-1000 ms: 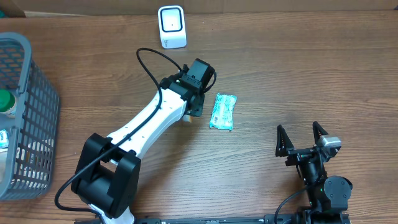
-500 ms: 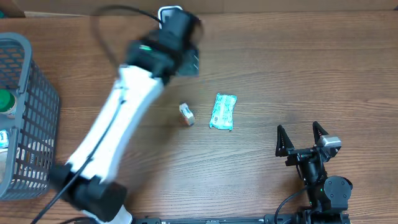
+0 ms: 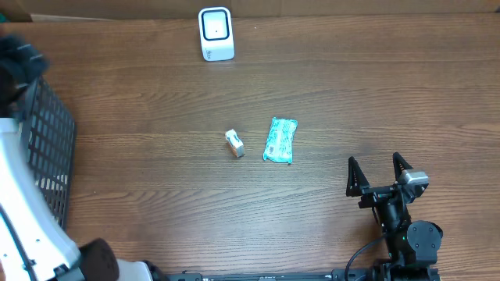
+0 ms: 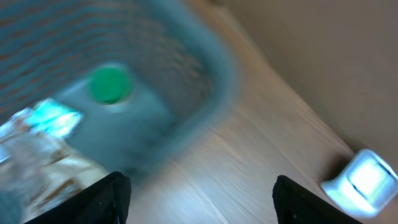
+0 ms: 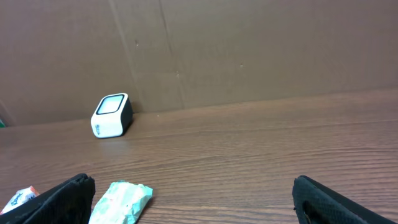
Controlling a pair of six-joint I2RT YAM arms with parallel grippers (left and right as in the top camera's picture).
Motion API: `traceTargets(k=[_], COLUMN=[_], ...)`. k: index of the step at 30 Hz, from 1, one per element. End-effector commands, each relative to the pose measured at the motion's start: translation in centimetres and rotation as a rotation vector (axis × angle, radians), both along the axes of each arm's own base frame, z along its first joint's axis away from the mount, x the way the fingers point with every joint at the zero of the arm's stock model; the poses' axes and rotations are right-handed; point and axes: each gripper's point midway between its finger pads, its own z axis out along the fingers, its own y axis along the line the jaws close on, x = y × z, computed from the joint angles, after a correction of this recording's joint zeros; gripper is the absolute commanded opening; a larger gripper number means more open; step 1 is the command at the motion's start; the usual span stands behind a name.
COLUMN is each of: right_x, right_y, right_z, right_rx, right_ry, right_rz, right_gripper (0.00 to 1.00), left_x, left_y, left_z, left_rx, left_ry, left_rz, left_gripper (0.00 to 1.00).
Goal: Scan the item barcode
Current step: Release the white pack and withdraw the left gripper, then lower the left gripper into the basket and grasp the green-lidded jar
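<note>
White small box [image 3: 234, 144] now lies released on the surface [image 3: 351, 94], just left of the teal packet [image 3: 280, 140]; the left gripper [image 4: 200, 198], spread and empty, has swung to the basket [image 4: 214, 74], likely fetching another item.

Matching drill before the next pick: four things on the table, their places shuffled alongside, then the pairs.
1 barcode scanner
2 green packet
3 small white box
4 mesh basket

A left edge of table
B mid-table, right of its neighbour
C far edge
D mid-table, left of its neighbour

Pairs: 1-C, 2-B, 3-D, 4-A
</note>
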Motion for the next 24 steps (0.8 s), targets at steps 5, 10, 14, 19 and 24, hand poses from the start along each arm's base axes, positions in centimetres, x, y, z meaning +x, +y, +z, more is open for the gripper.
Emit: traceTargets(k=[5,10,14,19,24], right_x=[0.0,0.0,0.0,0.0,0.0], right_y=[0.1,0.1,0.1,0.1,0.1], right_z=[-0.2,-0.2,-0.2,-0.2,-0.2], right_rx=[0.000,0.000,0.000,0.000,0.000], right_ry=[-0.002,-0.002,-0.002,-0.002,-0.002], right_rz=[0.001,0.001,0.001,0.001,0.001], right_gripper=[1.00,1.00,1.00,1.00,1.00], left_x=[-2.8,-2.9,-1.6,0.4,1.3], left_y=[8.6,12.0,14.1,15.7,17.3], left_z=[-5.3,-9.3,-12.2,-15.3,-19.3], left_rx=[-0.129,-0.061,-0.029,0.072,0.078], left_ry=[0.093,0.251,0.272,0.319,0.348], left_rz=[0.193,0.127,0.060,-0.079,-0.113], left_gripper=[0.81,0.81,0.81,0.82,0.99])
